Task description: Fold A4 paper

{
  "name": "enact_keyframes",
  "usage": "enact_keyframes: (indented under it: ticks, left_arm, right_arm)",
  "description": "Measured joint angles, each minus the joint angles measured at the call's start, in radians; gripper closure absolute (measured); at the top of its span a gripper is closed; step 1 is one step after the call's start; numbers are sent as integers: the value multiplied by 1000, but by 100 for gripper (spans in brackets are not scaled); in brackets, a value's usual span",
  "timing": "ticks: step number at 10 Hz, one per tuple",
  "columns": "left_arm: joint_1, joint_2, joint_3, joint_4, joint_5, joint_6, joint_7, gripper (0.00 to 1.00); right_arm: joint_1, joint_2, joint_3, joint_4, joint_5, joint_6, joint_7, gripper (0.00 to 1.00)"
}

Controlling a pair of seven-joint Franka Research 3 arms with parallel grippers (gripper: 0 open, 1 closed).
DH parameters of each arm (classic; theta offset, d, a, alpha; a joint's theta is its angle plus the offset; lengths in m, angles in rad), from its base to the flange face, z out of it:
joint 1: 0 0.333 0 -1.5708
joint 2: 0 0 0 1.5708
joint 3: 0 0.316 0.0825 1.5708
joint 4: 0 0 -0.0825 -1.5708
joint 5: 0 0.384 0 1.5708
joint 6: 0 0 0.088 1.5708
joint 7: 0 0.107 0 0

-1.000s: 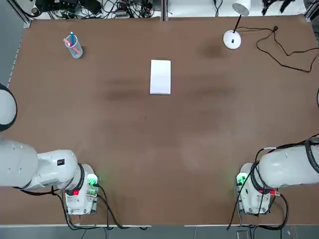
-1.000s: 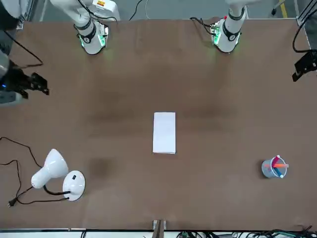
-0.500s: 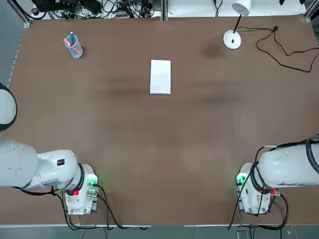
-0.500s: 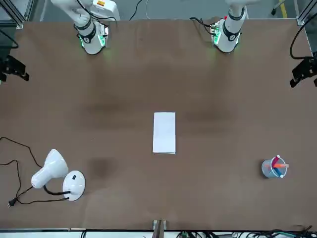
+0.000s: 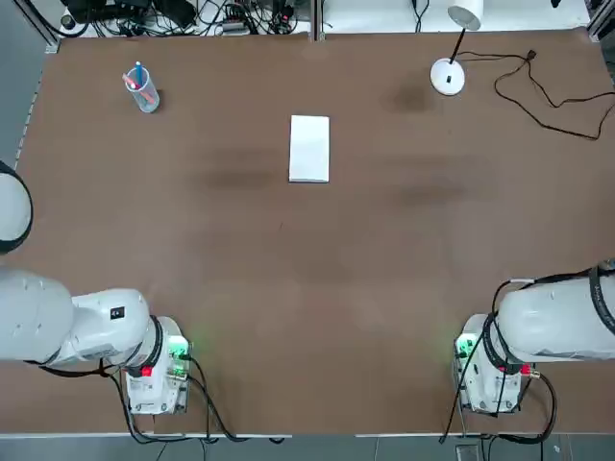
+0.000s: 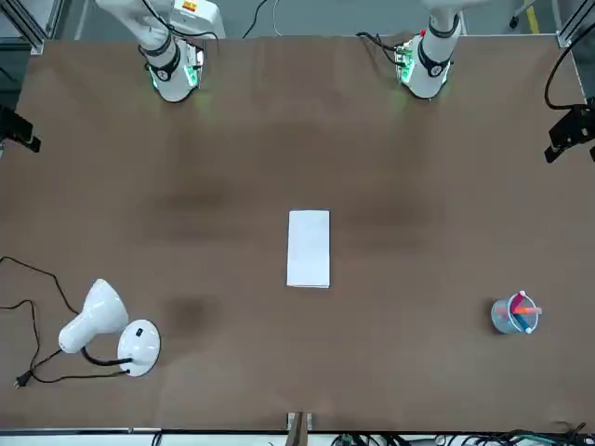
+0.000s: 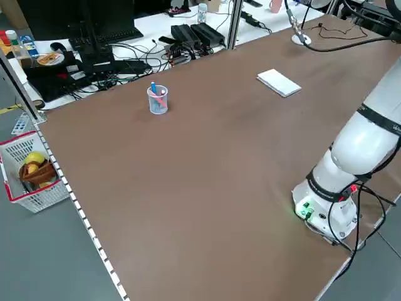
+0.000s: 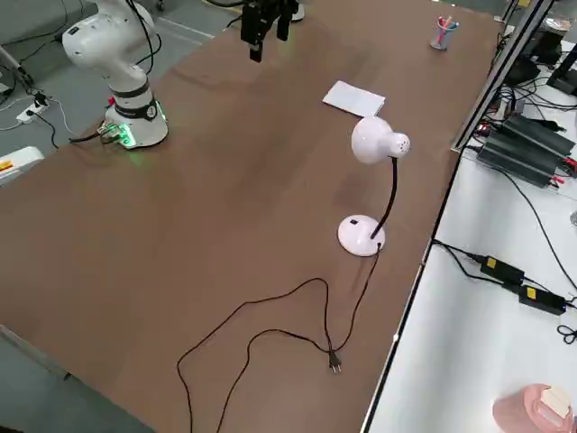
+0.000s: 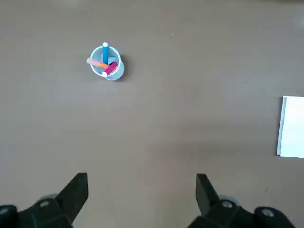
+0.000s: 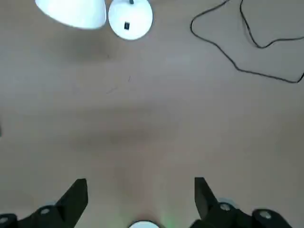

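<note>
The A4 paper (image 5: 308,148) lies flat on the brown table (image 5: 317,288) as a narrow white strip, beyond the middle and far from both arm bases. It also shows in the front view (image 6: 309,248) and the left side view (image 7: 279,82). Nothing touches it. My left gripper (image 9: 140,185) hangs high over the table's left part, open and empty, with the paper's edge (image 9: 292,126) off to one side. My right gripper (image 10: 140,187) hangs high over the right part, open and empty. In the front view each gripper is only a dark shape at a picture edge.
A white desk lamp (image 5: 447,77) with a long black cord (image 5: 548,96) stands at the far right. A clear cup of pens (image 5: 142,89) stands at the far left. Cables and power bricks lie on the bench behind the table.
The right gripper has drawn outward toward the table's side. The paper has not moved.
</note>
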Motion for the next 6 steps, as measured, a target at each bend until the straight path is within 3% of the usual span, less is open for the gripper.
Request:
enact_keyframes:
  ticks: [6]
  left_arm:
    - [0,0,0,1,0,0,0,0]
  right_arm:
    - [0,1,3,3,1,56,0,1]
